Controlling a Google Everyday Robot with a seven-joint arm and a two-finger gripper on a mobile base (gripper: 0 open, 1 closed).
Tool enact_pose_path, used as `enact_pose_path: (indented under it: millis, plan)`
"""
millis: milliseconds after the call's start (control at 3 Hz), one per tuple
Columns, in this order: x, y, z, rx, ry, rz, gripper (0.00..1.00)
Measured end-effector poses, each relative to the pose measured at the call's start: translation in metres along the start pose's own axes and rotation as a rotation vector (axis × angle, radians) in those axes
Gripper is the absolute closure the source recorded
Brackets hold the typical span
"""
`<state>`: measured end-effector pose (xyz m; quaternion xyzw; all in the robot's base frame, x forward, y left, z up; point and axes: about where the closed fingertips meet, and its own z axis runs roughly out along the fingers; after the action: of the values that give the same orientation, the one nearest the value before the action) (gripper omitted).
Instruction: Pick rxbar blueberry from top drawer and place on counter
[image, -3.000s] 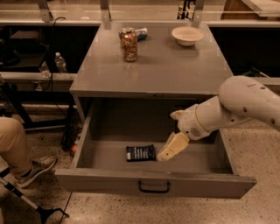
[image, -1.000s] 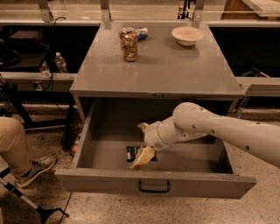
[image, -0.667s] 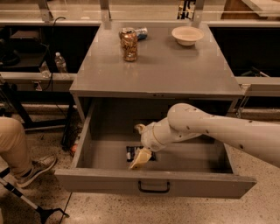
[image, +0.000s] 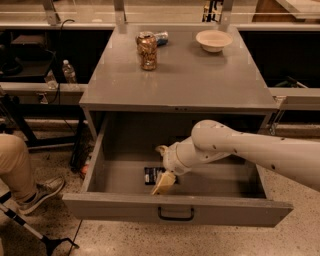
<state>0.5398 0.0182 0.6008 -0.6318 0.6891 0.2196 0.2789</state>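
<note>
The top drawer (image: 175, 207) of the grey cabinet stands pulled open, its black handle centred on the front panel. The rxbar blueberry (image: 151, 175), a dark flat packet with white print, lies on the drawer floor left of centre. My gripper (image: 164, 181) reaches down into the drawer from the right and sits right over the packet's right end, covering part of it. The white arm crosses the drawer's right half. The counter (image: 190, 75) is the flat grey top of the cabinet above the drawer.
On the counter stand a brown patterned can (image: 147, 51) at the back left, with a small blue item (image: 161, 37) behind it, and a white bowl (image: 213, 40) at the back right. A person's leg and shoe (image: 40, 192) are at the left on the floor.
The gripper has moved left across the drawer from its right side to the packet, and in the last second it has stayed over the packet's right end with little motion.
</note>
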Motion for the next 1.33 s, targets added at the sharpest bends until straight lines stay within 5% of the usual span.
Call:
enact_pose_path:
  millis: [333,1333]
  plan:
    - [0.009,0.002,0.0,-0.014,0.011,0.014,0.0]
    - [0.02,0.009,-0.007,-0.036,-0.001,0.023,0.72]
